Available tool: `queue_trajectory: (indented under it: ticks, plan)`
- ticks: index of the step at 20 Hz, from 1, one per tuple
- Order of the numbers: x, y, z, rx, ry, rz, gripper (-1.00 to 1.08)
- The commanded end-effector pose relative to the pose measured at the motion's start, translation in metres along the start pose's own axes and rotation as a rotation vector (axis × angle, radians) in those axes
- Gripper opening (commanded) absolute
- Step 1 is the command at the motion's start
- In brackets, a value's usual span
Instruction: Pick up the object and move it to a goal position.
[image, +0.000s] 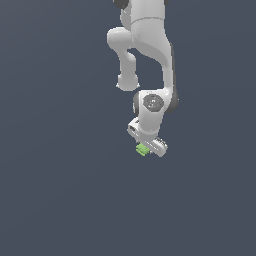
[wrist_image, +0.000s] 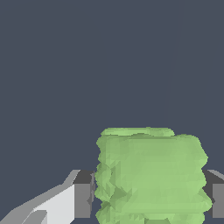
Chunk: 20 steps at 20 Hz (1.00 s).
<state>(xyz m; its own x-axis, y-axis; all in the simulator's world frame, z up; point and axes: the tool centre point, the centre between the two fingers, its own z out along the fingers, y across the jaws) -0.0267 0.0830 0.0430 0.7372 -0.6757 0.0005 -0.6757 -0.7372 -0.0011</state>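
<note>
Flat slate-grey ground everywhere, no edge, no marker, no visible goal spot in either view.

Gripper (image: 148, 148) hanging at the end of the white arm (image: 150, 45), pointed down at the ground. Green object (image: 142, 149) tucked right at the fingertips, partly hidden behind the hand.

Wrist view fills in what the exterior view hides: object (wrist_image: 151, 175) sitting squarely between the two dark finger pads (wrist_image: 83, 194), ridged sides meeting the pads on both flanks with no clear gap. Looks pinched on the object, or within a hair of it.

Progress, judged from this: reach and alignment done, grasp made or nearly so. Cannot tell whether lifted, since neither view shows a shadow or clearance under the cube. Carry to the goal apparently left, and goal location not shown.

Exterior view alone gives arm pose; wrist view alone gives pad contact.
</note>
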Motion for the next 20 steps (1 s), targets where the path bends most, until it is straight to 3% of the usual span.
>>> queue_trajectory:
  ticks: [1, 10, 20]
  plan:
    - [0.000, 0.001, 0.001, -0.001, 0.000, 0.001, -1.00]
    - [-0.009, -0.010, -0.016, 0.000, 0.000, 0.000, -1.00]
    - [-0.049, -0.055, -0.089, -0.001, 0.001, 0.001, -1.00]
